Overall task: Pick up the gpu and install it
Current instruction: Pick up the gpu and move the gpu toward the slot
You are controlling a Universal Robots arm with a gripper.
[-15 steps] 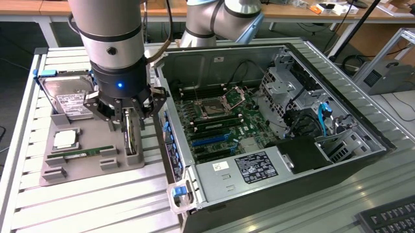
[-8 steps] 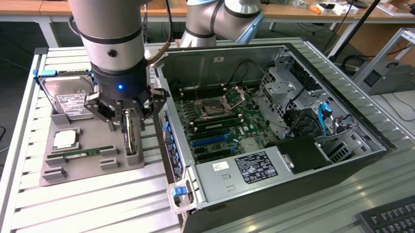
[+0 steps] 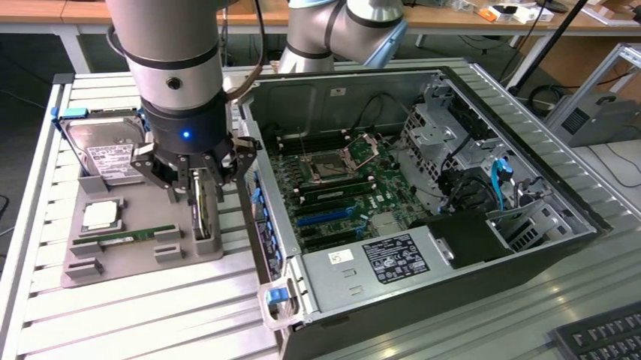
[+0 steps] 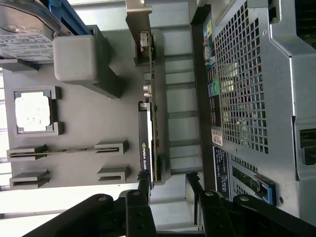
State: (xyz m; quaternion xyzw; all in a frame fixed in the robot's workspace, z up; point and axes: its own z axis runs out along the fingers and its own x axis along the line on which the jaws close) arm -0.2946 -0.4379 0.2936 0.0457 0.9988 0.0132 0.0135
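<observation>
gpu (image 3: 204, 217) in tray (image 3: 120, 264) beside case (image 3: 300, 94)

**Hidden and cropped items**
Exterior view: the gripper (image 3: 200, 191) covers part of the edge-on gpu (image 3: 203, 219), and the arm (image 3: 176, 60) hides one side of the hard drive (image 3: 103, 146). The frame corner cuts the keyboard (image 3: 604, 337). The power supply label (image 3: 395, 257) print is too small to read. Wrist view: the gpu's end bracket (image 4: 138, 10) runs off the frame.

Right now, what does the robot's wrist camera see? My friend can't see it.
The open gripper hangs at the gpu, which stands on edge in a grey tray. A hard drive and a square chip sit in the tray, and the computer case is beside it.
</observation>
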